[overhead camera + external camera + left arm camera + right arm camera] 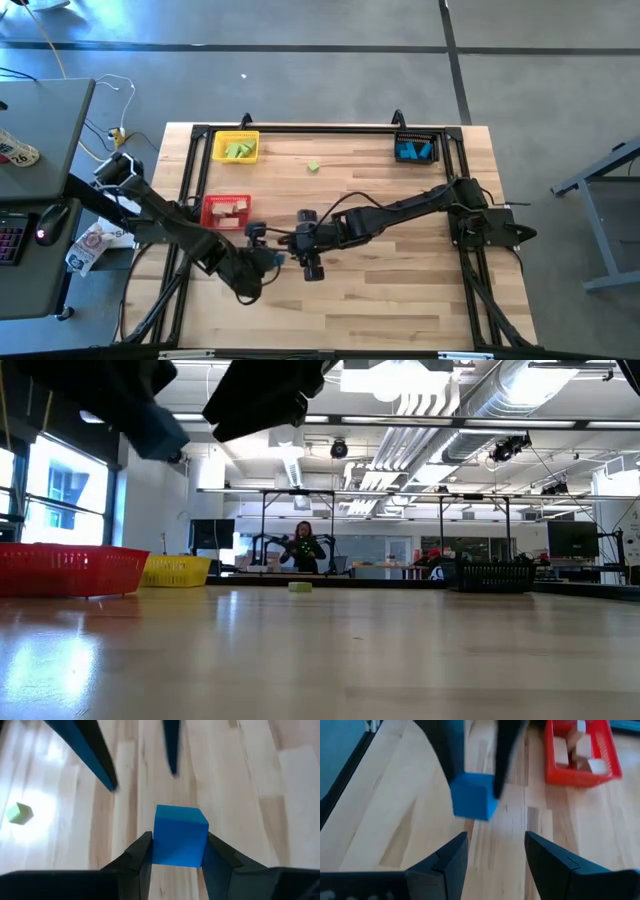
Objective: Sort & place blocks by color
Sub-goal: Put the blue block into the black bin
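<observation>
Holding one blue cube (179,836): left hand (175,852) | right hand (495,851) released | one green block (313,167) loose

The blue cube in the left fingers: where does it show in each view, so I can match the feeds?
High view: a small blue patch, mostly hidden among the arms near the table's front middle, by the left gripper.
Low view: upper left, dark blue at the left gripper's tip.
Left wrist view: blue cube centre, between that arm's fingers.
Right wrist view: cube upper middle, beyond the open right gripper.
Shared landmark: red bin, also and.
</observation>
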### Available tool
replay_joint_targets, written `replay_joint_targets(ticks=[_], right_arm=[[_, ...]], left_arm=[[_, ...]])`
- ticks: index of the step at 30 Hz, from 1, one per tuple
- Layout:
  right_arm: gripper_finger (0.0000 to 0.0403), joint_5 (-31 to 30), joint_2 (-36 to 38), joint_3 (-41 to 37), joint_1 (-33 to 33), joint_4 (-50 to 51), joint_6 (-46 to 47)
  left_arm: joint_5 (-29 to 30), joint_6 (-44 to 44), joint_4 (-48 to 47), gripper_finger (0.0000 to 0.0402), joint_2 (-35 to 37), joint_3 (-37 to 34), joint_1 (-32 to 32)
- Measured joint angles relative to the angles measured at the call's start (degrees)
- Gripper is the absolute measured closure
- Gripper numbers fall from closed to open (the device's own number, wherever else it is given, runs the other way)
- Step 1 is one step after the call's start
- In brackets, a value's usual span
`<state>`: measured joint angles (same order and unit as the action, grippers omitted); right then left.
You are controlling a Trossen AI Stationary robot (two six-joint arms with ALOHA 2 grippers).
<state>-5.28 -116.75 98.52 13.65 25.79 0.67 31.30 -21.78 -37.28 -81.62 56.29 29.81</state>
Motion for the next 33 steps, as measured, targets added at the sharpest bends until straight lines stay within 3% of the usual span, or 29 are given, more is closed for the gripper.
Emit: replay_joint_targets(ticks=[7, 21, 27, 33], right_arm=[[0.0221, -0.09, 0.0, 0.0, 0.53, -0.74, -4.6], [0.0225, -5.45, 0.13, 0.0, 0.75, 0.24, -3.83], [0.026, -9.07, 0.2, 0.07, 0.99, 1.46, -1.96], [0.0299, -8.36, 0.2, 0.07, 0.92, 1.81, -0.88]], left_arm=[[0.58, 3.33, 1.89, 0.0293, 0.78, 0.02, -3.59], [2.32, 6.52, 8.27, 0.0295, 0.78, -0.02, -6.21], [3.87, 5.79, 9.24, 0.0292, 0.74, -0.09, -6.82], [3.62, 5.2, 9.65, 0.0292, 0.74, -0.11, -6.98]])
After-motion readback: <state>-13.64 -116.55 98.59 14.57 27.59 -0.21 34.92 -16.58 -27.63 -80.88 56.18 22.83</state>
